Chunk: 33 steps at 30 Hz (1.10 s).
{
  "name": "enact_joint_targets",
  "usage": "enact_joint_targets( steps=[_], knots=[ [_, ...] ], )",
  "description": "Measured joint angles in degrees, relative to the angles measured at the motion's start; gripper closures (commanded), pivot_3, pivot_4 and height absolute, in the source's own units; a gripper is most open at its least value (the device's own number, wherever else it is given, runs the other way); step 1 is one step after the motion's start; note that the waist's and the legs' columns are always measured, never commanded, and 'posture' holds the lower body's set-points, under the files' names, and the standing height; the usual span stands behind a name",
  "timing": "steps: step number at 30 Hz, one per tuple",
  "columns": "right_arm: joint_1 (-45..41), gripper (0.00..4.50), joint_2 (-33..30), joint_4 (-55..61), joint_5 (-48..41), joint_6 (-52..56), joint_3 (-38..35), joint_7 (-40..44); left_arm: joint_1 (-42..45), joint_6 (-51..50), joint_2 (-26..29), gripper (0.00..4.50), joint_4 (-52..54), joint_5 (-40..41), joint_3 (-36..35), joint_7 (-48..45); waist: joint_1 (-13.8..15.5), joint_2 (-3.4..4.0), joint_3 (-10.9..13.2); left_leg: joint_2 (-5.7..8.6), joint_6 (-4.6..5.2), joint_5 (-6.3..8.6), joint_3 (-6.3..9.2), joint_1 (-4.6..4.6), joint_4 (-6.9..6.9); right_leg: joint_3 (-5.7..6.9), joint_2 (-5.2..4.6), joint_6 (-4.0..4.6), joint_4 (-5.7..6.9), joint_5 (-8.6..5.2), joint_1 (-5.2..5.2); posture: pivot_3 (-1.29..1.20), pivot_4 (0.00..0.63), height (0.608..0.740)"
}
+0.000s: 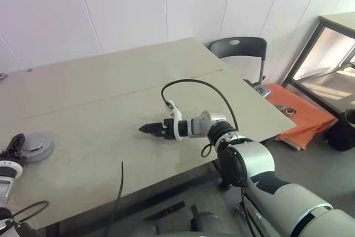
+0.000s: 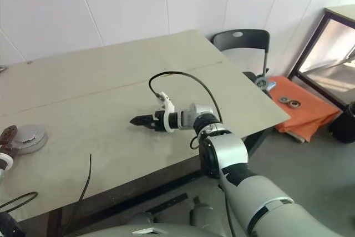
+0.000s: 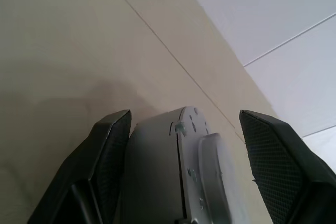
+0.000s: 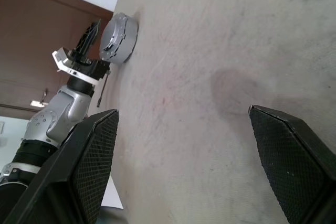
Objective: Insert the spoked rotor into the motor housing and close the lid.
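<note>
At the far left edge of the pale beige desk lay the motor housing, a round, squat, grey metal part with its lid on, flat on the desktop. The left hand, with 2 black fingers on a white wrist, sat right against the housing's left side. In the left wrist view the housing stood between the 2 textured black fingers, which were spread apart with a gap showing on one side, so the hand looked released rather than clamped on it. The right wrist view showed the same grey disc with that hand beside it, fingertips at its rim. The spoked rotor could not be made out anywhere; whether it sat inside the closed housing could not be told.

Near the middle of the desk, well apart from the housing, hovered the right hand, its black fingers pointing left, low over bare desktop. From its own wrist camera its 2 fingers stood wide apart with nothing between them.

Beyond the desk's right end stood a dark grey plastic chair. Further right, an orange cloth lay on the floor with small round metal parts on it.
</note>
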State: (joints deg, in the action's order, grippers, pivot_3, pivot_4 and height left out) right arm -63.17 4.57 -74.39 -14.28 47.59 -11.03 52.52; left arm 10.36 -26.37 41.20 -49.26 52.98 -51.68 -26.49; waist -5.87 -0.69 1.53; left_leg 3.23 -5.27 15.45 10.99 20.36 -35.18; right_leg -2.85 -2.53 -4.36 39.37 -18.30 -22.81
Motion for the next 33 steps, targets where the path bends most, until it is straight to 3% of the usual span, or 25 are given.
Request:
enact_joint_targets(
  steps=[5, 14, 19, 25, 31, 33],
  knots=[
    [0.24, 0.34, 0.22, 0.0, 0.03, -0.29, 0.02, -0.15, -5.58, -2.18, 1.83, 1.0, 3.34, 0.02, -1.66, -1.39, -0.31, 0.01, 0.01, -0.04, 0.0, 0.0, 0.0, -0.01, 0.02, -0.01, 0.0, 0.0, 0.02, 0.0, -0.02, 0.0, 0.0, 0.74],
    [1.09, 0.34, 1.19, -0.01, 0.15, -1.13, 0.03, -0.56, -21.97, -10.15, 9.86, 1.0, 12.39, 0.08, -8.36, -6.67, -0.22, 0.11, 0.07, -0.03, 0.01, 0.01, -0.01, -0.12, 0.06, 0.0, 0.01, 0.01, 0.03, -0.01, -0.01, 0.0, 0.0, 0.74],
    [1.12, 0.34, 1.09, 0.07, 0.57, -1.65, 0.99, 1.64, -27.65, -18.66, 8.89, 1.0, 32.66, 2.42, -8.04, -8.5, 1.0, 0.18, 0.11, -0.01, 0.0, 0.01, 0.0, -0.21, 0.03, 0.16, -0.06, 0.01, -0.08, -0.01, 0.16, 0.0, 0.0, 0.74],
    [-0.48, 0.34, -1.34, 3.64, 4.61, -3.16, 10.09, 18.4, -22.28, -23.3, 8.2, 1.0, 56.51, 4.96, 6.21, -10.66, 1.75, 0.39, 0.25, 0.04, -0.02, 0.0, -0.12, -0.41, 0.03, 0.16, 0.03, 0.0, -0.09, -0.01, 0.49, 0.0, 0.0, 0.74],
    [-2.18, 0.34, -8.19, 9.68, 8.02, -14.84, 15.55, 27.77, -16.54, -15.54, 10.06, 1.0, 62.91, -5.11, 24.96, -19.38, 1.1, 0.48, 0.3, 0.02, -0.02, 0.0, -0.25, -0.21, 0.16, -0.01, 0.06, 0.0, -0.14, -0.01, 0.17, 0.0, 0.0, 0.74],
    [-1.39, 0.34, -9.81, 13.91, 9.91, -23.54, 17.88, 28.63, -14.08, -10.69, 10.21, 1.0, 62.67, -10.63, 31.52, -22.73, 0.89, 0.55, 0.33, 0.0, -0.03, -0.01, -0.23, -0.06, 0.15, -0.03, 0.06, -0.01, -0.13, -0.01, 0.03, 0.0, 0.0, 0.74]
  ],
)
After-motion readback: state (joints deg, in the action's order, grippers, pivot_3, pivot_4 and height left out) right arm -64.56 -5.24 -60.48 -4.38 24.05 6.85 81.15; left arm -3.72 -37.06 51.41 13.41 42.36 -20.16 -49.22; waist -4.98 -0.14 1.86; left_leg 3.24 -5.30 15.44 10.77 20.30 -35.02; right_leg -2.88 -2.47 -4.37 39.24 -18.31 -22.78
